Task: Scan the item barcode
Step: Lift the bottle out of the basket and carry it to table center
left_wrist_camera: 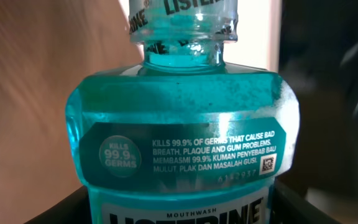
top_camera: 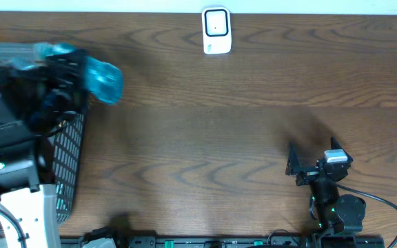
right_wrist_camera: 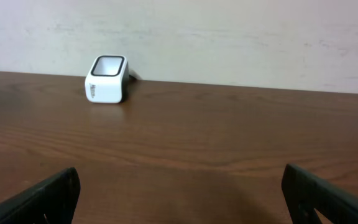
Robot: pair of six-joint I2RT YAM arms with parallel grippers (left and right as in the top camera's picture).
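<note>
While the right hand gapes, left hand clasps mouthwash bottle.

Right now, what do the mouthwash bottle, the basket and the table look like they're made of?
The mouthwash bottle: clear glossy plastic, seemingly; teal liquid shows through. The basket: grey lattice, likely plastic; open grid visible. The table: wood or wood-look laminate, matte brown; grain lines show.

Black robot arms
The left arm is wearing a white cover; the right arm is trailing a black cable.
</note>
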